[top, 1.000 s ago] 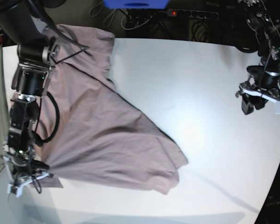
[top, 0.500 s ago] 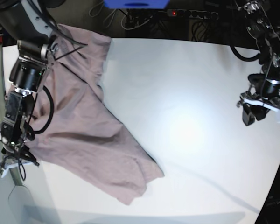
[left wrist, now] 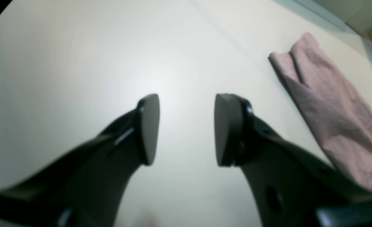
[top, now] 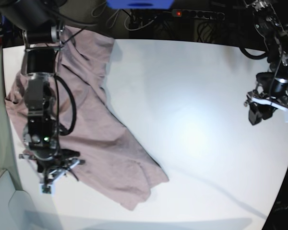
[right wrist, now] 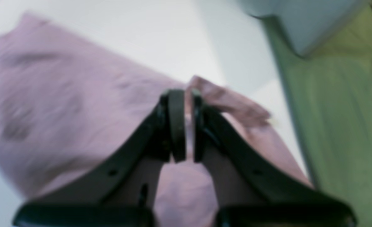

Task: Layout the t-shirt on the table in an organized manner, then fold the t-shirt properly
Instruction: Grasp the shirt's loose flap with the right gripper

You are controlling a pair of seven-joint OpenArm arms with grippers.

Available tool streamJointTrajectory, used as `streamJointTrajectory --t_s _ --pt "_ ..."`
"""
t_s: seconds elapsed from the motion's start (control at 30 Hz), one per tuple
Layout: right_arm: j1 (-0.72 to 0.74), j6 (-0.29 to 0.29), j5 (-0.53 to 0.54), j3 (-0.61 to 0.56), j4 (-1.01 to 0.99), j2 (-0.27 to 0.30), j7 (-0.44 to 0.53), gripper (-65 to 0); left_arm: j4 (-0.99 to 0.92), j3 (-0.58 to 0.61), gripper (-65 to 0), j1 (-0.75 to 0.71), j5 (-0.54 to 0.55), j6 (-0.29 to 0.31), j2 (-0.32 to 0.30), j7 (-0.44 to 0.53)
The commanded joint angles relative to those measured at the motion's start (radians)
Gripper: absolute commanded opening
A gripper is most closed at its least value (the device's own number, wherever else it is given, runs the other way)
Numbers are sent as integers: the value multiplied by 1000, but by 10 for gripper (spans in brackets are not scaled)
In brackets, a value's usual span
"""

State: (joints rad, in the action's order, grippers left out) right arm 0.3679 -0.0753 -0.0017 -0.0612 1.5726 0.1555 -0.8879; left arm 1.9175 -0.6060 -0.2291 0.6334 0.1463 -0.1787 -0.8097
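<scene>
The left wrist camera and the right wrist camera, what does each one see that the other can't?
Only the left wrist view shows the left gripper, open and empty over bare table, with the t-shirt lying off to one side, untouched.

Only the right wrist view shows the right gripper, its jaws nearly together with nothing between them, and green floor past the table's edge.

Both show the pink t-shirt on the white table.
</scene>
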Motion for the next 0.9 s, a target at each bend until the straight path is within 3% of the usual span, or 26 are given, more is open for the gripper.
streamJointTrajectory --t_s 0.0,0.2,0.5,0.87 --pt "24 4 -5 -19 24 2 9 -595 15 -4 -369 4 10 2 -11 26" --pt "23 12 -5 -114 15 0 -66 -592 15 -55 -369 -36 13 2 -12 26" --pt "23 12 -5 -285 -11 -30 29 -591 15 -90 -369 -56 13 2 -12 26" --pt "29 13 -5 -532 -70 -69 214 -589 24 -90 -369 -111 13 2 -12 26"
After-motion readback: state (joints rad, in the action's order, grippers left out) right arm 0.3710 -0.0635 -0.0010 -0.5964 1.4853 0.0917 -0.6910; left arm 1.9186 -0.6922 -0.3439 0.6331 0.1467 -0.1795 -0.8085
